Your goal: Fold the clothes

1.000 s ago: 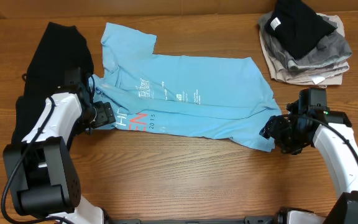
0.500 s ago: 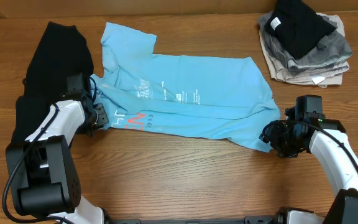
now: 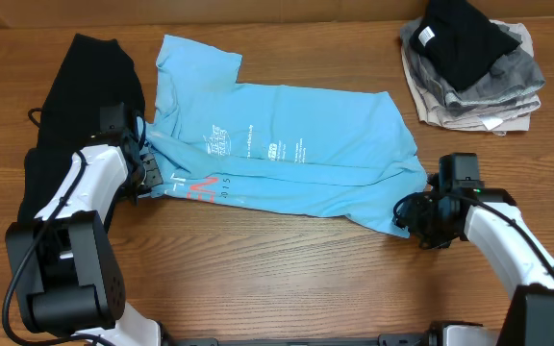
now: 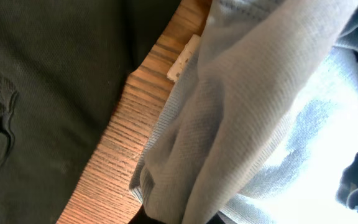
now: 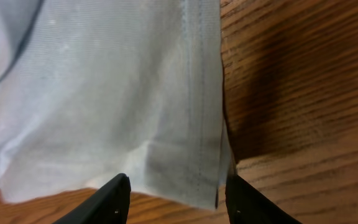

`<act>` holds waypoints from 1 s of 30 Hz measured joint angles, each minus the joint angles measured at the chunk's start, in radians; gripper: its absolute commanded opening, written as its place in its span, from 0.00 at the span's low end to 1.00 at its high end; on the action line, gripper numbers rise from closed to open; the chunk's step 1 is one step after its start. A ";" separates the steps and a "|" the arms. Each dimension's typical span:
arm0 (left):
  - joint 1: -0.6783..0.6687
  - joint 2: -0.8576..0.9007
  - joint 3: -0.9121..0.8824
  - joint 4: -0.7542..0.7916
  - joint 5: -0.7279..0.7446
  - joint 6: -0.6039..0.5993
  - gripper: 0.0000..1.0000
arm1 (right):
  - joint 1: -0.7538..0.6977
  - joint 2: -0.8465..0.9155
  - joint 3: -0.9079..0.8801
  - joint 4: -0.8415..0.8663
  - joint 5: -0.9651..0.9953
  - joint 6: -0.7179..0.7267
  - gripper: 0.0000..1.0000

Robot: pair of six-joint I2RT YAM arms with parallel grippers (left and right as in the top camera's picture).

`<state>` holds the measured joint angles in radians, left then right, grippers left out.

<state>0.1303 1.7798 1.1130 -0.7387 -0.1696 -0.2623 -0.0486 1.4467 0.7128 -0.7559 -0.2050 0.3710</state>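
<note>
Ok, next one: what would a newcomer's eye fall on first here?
The light blue T-shirt sprawled across the middle of the table stands out, with the left gripper at its bunched left end and the right gripper straddling the hem at its near right corner. A black garment lies at far left, a pile of folded clothes at the far right corner.

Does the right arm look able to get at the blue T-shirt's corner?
Probably yes: the right gripper is open, and the hem of the blue T-shirt lies between its fingers, nothing blocking.
</note>
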 measured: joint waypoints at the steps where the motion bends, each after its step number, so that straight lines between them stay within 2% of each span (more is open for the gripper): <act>1: 0.000 0.000 0.000 -0.002 0.000 0.000 0.06 | 0.004 0.006 0.000 0.003 0.004 0.003 0.50; 4: 0.000 0.000 0.000 -0.011 0.000 0.000 0.07 | 0.026 0.059 -0.001 0.027 0.029 0.018 0.43; 7: 0.000 0.000 0.000 -0.019 0.000 0.000 0.07 | 0.031 0.071 0.005 0.033 0.044 0.039 0.28; 12: 0.000 0.000 0.001 -0.042 0.000 0.000 0.04 | 0.032 0.080 0.006 0.033 0.056 0.086 0.13; 16: 0.000 0.000 0.001 -0.055 0.000 0.001 0.04 | 0.031 0.083 0.006 0.022 0.058 0.110 0.08; 17: 0.000 0.000 0.001 -0.059 0.000 0.004 0.04 | 0.032 0.083 0.007 0.021 0.058 0.111 0.04; 30: 0.000 0.000 0.076 -0.254 -0.076 0.047 0.04 | -0.051 0.113 0.081 -0.216 0.044 0.068 0.04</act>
<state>0.1303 1.7798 1.1885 -0.9932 -0.2451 -0.2150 -0.1001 1.5600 0.7940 -0.9714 -0.1608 0.4385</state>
